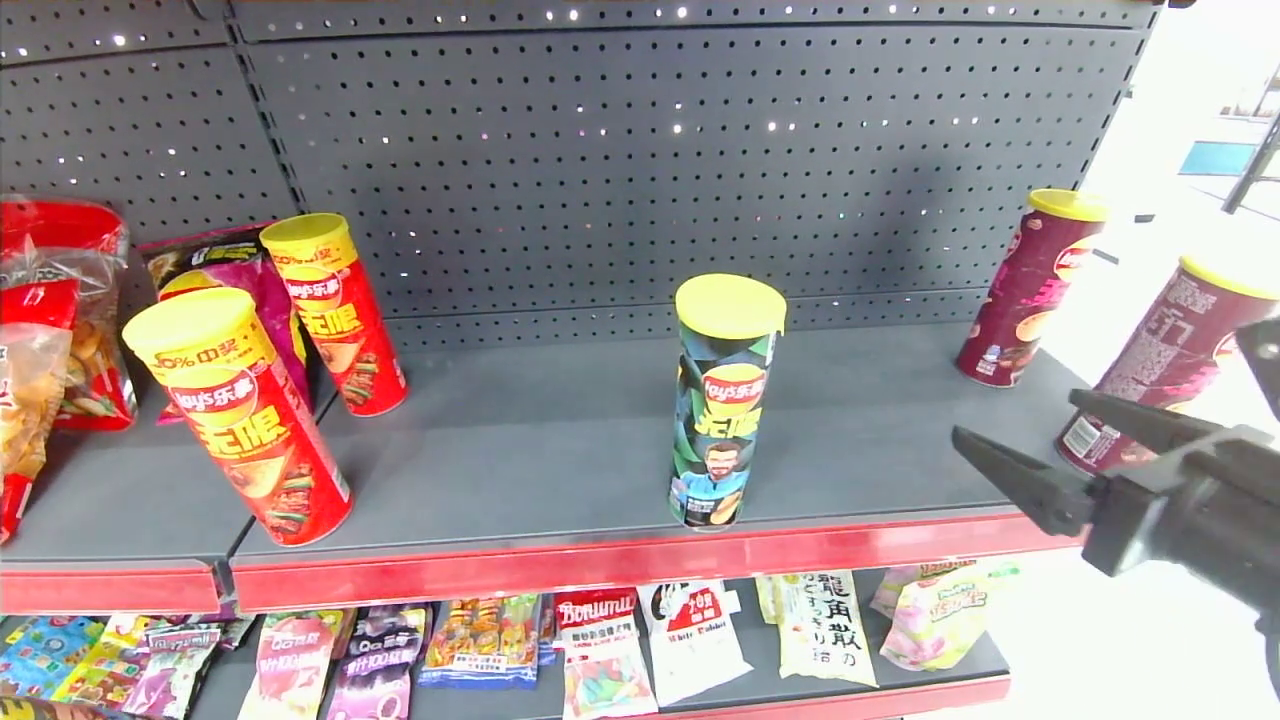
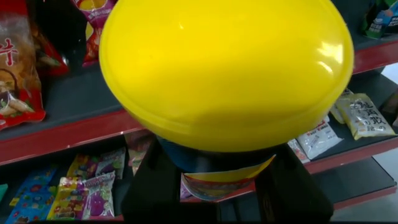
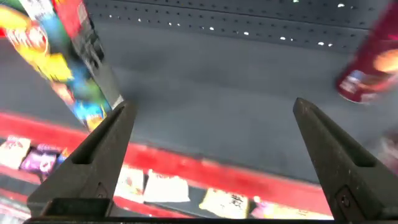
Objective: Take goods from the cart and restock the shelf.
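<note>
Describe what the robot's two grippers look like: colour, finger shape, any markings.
The right gripper is matte black: two long fingers that taper like wedges to blunt points, set on a blocky black body with plain, unmarked faces. The left gripper is black as well, with broad flat fingers; a yellow-lidded can hides the rest of it.

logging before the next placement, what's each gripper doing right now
left gripper: closed on a yellow-lidded chip can
right gripper: open, holding nothing, near the front edge of the shelf
</note>
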Motion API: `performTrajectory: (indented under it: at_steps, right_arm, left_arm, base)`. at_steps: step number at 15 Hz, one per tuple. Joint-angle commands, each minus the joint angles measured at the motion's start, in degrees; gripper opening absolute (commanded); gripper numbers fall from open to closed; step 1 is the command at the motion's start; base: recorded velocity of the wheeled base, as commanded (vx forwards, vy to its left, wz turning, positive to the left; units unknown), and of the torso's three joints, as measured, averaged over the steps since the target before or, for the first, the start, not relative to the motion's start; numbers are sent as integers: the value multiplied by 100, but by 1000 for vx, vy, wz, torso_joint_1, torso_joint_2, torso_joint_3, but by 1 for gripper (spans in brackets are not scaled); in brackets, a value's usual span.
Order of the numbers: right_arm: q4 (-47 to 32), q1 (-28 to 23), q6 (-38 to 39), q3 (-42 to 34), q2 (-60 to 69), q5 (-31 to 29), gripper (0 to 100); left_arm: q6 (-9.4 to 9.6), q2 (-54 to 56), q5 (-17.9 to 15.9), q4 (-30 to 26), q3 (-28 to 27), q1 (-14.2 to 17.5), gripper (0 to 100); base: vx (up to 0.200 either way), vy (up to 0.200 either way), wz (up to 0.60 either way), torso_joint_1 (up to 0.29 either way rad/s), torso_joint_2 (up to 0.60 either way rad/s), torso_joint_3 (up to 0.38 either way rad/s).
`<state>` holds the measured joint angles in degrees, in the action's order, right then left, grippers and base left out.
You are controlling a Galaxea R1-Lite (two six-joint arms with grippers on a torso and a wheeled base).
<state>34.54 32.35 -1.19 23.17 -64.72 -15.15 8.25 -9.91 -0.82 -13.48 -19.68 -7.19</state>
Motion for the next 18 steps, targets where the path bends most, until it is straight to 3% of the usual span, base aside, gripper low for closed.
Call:
performTrajectory:
  at_steps: [1, 3, 5, 7, 9, 14, 16, 17, 18]
  right_arm:
    - [-518, -1214, -179, -753, 1779, 698, 100]
    - [-1608, -1645, -171, -709, 2675, 751, 100]
    - [-3128, -1689, -302, -691, 4090, 715, 100]
    - [-4078, -1812, -390, -735, 4987, 355, 100]
    - [-4271, -1961, -338, -788, 5224, -14, 100]
    - [-4227, -2093, -346, -1562, 5918, -207, 100]
    - [-4183, -2093, -302, -1852, 5909, -181, 100]
    - [-4157, -2093, -267, -1860, 5909, -67, 100]
    - [-4148, -2093, -250, -1860, 5909, 425, 100]
  left_arm:
    - [1, -362, -129, 118, -203, -1, 0]
    - [-34, -670, -314, 144, -502, -1, 0]
    - [-69, -1136, -604, 144, -819, -1, 0]
    - [-245, -1426, -885, 153, -1038, -1, 0]
    - [-254, -1470, -885, 144, -1144, -1, 0]
    - [-342, -1865, -876, 223, -1161, -1, 0]
    - [-351, -2138, -920, 786, -1153, -1, 0]
    - [-351, -2191, -1052, 909, -1170, -19, 0]
    - [-351, -2173, -1500, 935, -1179, -28, 0]
  base:
    - [0, 0, 0, 0, 0, 0]
    - [0, 0, 0, 0, 0, 0]
    - [0, 0, 0, 0, 0, 0]
    - [0, 0, 0, 0, 0, 0]
    - [0, 0, 0, 0, 0, 0]
    - [0, 0, 0, 0, 0, 0]
    - [0, 0, 0, 0, 0, 0]
    - [0, 0, 0, 0, 0, 0]
    - [0, 0, 0, 0, 0, 0]
